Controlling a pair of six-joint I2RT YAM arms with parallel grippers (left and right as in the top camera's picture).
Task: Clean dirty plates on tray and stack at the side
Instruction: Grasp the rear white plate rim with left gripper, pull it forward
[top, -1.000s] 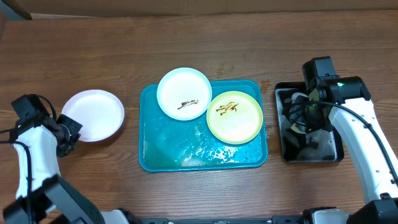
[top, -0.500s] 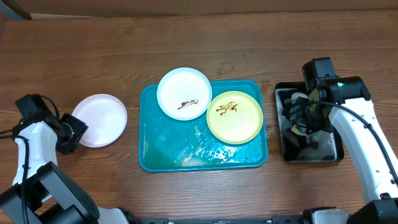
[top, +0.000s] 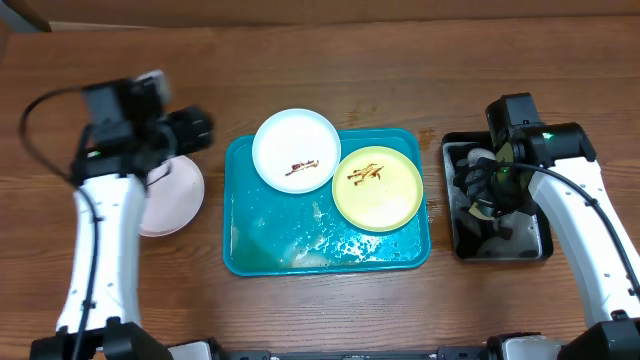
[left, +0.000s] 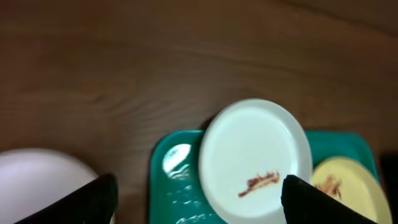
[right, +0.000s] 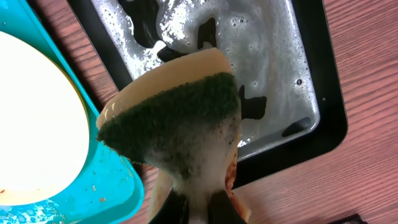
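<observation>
Over the black soapy tray (right: 334, 121), our right gripper (right: 200, 210) is clamped on a sudsy green-faced sponge (right: 177, 118); our left gripper (left: 199, 190) hangs spread wide and empty to the left of the smeared white plate (left: 255, 158). That plate overlaps the rim of the turquoise tray (top: 270, 240), beside the yellow-green plate (top: 377, 188); a third, pale plate (top: 180, 200) sits off the tray, leftward. Scrubbing the perched plate unsteadied could tip or skid it. We read no labels anywhere.
</observation>
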